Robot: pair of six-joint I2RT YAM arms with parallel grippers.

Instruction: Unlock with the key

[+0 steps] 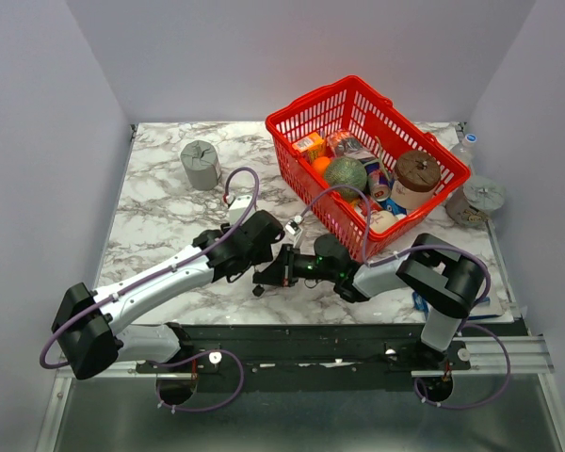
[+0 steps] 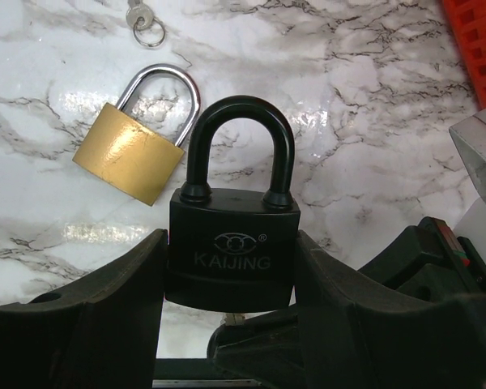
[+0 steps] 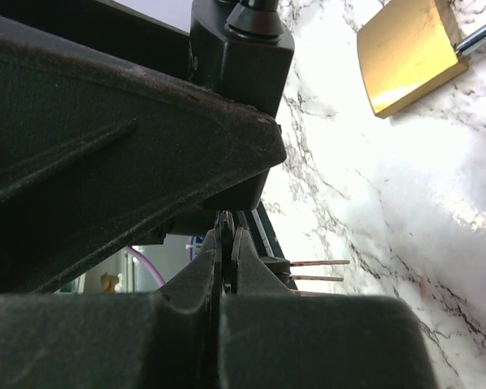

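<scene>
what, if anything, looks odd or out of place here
Nothing looks spilled or damaged. The black padlock stands upright, shackle closed, clamped in the left gripper. The brass padlock lies tilted on the marble table, with a small silver key on a ring loose beyond it.

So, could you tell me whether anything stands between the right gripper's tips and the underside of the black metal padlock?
A key's metal shaft does: the right gripper sits shut directly under the black metal padlock, which the left gripper clamps. The key itself can be made out only in part.
</scene>
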